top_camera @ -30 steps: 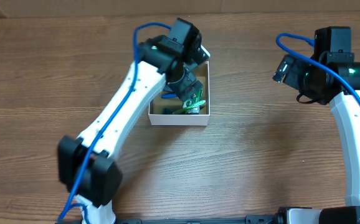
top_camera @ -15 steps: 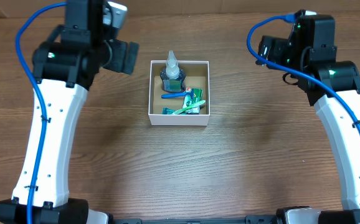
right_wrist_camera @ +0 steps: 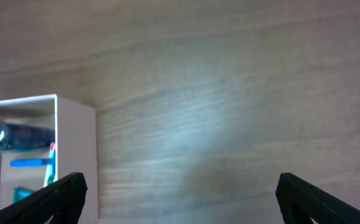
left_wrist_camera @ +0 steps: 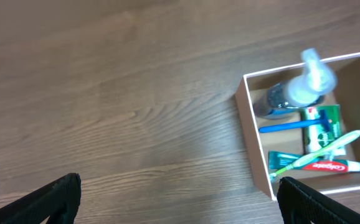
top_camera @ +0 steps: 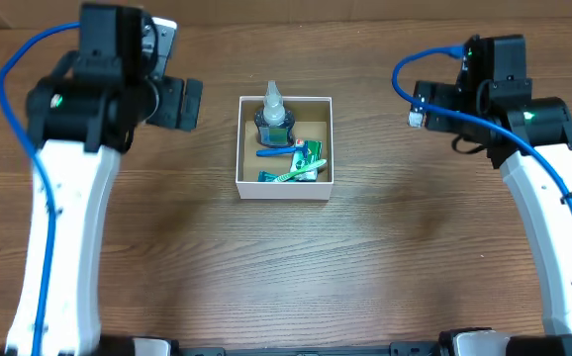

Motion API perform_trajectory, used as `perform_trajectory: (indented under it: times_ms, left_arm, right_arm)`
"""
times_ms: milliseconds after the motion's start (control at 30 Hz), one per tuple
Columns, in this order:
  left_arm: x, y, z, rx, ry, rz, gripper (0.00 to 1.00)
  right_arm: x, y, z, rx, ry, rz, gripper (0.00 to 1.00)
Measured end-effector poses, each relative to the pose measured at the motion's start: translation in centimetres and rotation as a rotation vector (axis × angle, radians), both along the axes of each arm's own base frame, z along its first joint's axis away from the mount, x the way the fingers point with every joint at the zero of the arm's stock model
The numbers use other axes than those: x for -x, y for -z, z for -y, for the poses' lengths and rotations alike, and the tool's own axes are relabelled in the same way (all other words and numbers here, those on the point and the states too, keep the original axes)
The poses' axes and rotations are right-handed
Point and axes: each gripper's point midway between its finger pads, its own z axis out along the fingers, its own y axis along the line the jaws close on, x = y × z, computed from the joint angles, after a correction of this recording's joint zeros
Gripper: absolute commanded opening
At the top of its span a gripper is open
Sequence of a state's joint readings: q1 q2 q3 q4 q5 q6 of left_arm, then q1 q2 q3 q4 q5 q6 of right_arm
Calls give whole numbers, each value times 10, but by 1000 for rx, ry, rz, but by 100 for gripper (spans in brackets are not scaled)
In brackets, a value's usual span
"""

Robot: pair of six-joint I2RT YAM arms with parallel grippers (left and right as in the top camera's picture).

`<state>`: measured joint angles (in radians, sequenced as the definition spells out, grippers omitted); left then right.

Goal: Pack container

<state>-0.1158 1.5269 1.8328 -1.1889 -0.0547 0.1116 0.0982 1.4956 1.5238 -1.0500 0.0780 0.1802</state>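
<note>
A: Where is the box?
B: The box [top_camera: 284,191] sits on the table [top_camera: 365,267], mid-width and toward the far edge. It lies between the two arms and touches neither.
A: What is in it?
B: A clear bottle [top_camera: 273,111] with blue liquid is at the far end, its nozzle reaching over the far wall. Just in front of it a blue razor [top_camera: 276,151] lies crosswise. Nearer still, a green toothbrush [top_camera: 288,174] lies slanted over the toothpaste [left_wrist_camera: 317,166]. A green packet [top_camera: 312,153] is on the right side.
A: The left gripper?
B: The left gripper [left_wrist_camera: 179,180] hangs over bare wood to the left of the box, fingers spread wide with nothing between them. Its camera shows the box at the right edge.
A: And the right gripper?
B: The right gripper [right_wrist_camera: 180,178] is well off to the right of the box, fingers also spread wide and holding nothing. Its camera catches part of the box and the things in it at lower left.
</note>
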Motion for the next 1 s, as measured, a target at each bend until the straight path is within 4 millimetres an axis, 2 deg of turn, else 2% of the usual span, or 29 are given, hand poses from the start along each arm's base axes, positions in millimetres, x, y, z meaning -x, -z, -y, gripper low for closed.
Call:
perform_trajectory:
  times_ms: [133,167,233,300,367,533,600,633,800,1000]
  left_arm:
    - [36,-32,-3,17,6,127,100]
    - [48,-37,-5,21,6,158,100]
    - [74,-40,-7,28,8,206,100]
    - [94,-36,-9,32,9,236,100]
    - [117,-24,-12,34,9,251,100]
    - [160,11,-17,45,-1,252,100]
    - [170,23,-18,48,-4,249,100]
    - [175,33,-19,50,-7,237,100]
    - [176,64,-18,49,-14,151,100]
    - [175,82,-17,46,-11,90,100]
  right_arm:
    - [22,-11,2,-21,20,40,100]
    - [24,-12,2,-24,21,46,100]
    - [46,-25,3,-39,24,117,100]
    - [64,-30,4,-50,22,180,100]
    - [85,-32,6,-58,21,247,100]
    - [132,-16,12,-64,18,352,100]
    - [147,-4,14,-61,21,383,100]
    - [148,-4,15,-61,22,390,100]
    - [149,-5,15,-60,22,407,100]
    - [149,-5,16,-57,24,404,100]
